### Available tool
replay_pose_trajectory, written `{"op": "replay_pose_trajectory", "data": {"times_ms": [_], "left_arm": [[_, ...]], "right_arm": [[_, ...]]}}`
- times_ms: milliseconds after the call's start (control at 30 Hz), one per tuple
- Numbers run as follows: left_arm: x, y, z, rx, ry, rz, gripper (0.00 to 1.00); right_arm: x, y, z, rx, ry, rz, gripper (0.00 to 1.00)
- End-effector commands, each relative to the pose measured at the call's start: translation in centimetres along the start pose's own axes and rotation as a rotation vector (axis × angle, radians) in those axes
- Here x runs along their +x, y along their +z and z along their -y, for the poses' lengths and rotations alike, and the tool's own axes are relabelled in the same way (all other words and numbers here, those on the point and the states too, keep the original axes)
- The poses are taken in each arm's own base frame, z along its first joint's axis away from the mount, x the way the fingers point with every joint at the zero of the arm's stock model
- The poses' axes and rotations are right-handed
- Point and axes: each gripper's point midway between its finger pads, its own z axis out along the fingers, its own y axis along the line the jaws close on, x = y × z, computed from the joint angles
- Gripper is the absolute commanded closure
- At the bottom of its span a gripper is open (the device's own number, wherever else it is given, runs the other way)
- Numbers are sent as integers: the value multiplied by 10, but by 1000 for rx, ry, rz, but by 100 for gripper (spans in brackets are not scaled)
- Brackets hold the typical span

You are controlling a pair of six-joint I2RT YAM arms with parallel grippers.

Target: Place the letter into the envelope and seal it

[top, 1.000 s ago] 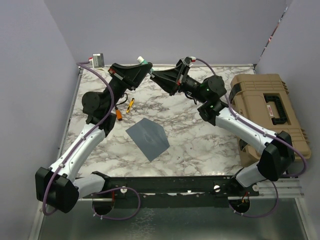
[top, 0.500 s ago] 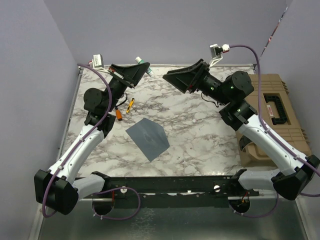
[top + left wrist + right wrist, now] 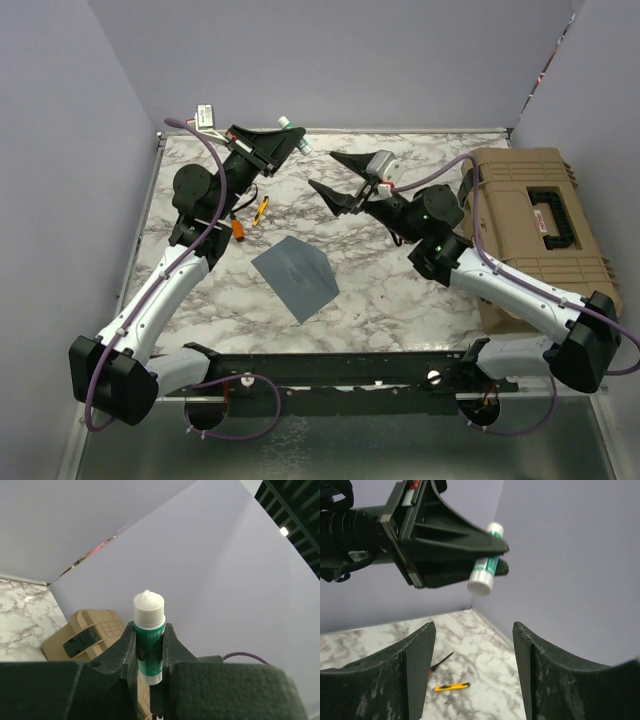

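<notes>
Check the left fingers [image 3: 125, 647]: they are clenched on a green-and-white glue stick [image 3: 149, 630], gripping its body from both sides, with one white end projecting past them. In the top view, you see this arm holding the stick in the air above the far left part of the tabletop [image 3: 400, 270].

The right fingers [image 3: 420, 670] are released and spread wide, grasping nothing. They point toward the glue stick from nearby without touching it.

Locate the envelope [image 3: 295, 277]: it lies flat near the middle of the tabletop, turned diagonally, well apart from both sets of fingers. You cannot tell whether its flap is stuck down.

A yellow utility knife [image 3: 260, 208] lies beyond the envelope, by the left arm. A tan case [image 3: 530, 215] occupies the right edge.
</notes>
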Motion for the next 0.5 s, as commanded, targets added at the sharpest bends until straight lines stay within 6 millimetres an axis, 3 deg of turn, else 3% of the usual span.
{"op": "replay_pose_trajectory", "data": {"times_ms": [0, 100, 233, 467], "left_arm": [[2, -2, 12, 25, 33, -35, 100], [6, -4, 16, 38, 20, -61, 100], [7, -5, 19, 42, 6, -67, 100], [6, -14, 23, 47, -84, -48, 100]], "right_arm": [[-44, 13, 15, 111, -240, 190, 35], [-47, 19, 13, 112, -258, 218, 29], [-42, 27, 10, 102, -279, 210, 29], [-47, 31, 25, 199, -261, 223, 49]]}}
